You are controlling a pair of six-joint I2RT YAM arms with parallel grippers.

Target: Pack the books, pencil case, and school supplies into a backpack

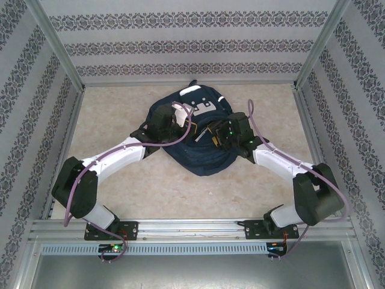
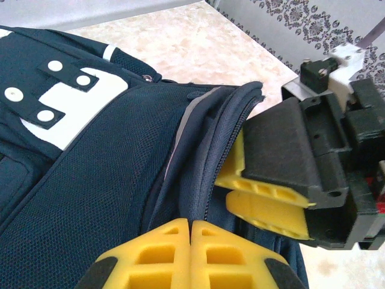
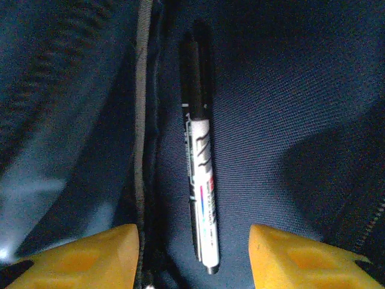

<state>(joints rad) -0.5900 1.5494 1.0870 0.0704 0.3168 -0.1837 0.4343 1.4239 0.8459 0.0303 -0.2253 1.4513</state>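
Note:
The navy backpack (image 1: 201, 164) lies at the table's middle, its white patches (image 2: 66, 105) facing up. My left gripper (image 2: 191, 224) is shut on the fabric edge beside the backpack's zipper (image 2: 225, 159). My right gripper (image 3: 194, 232) is open inside the backpack, its yellow fingers (image 3: 289, 259) wide apart. A pen (image 3: 200, 162) with a black cap and white barrel lies loose on the navy lining between them, touching neither. In the left wrist view the right gripper (image 2: 231, 189) reaches into the opening. The books and pencil case are hidden.
Both arms meet over the backpack, with the left gripper (image 1: 179, 117) and the right gripper (image 1: 218, 133) close together. Beige tabletop (image 1: 108, 120) surrounds the bag. Patterned walls and metal rails (image 1: 60, 54) box in the table.

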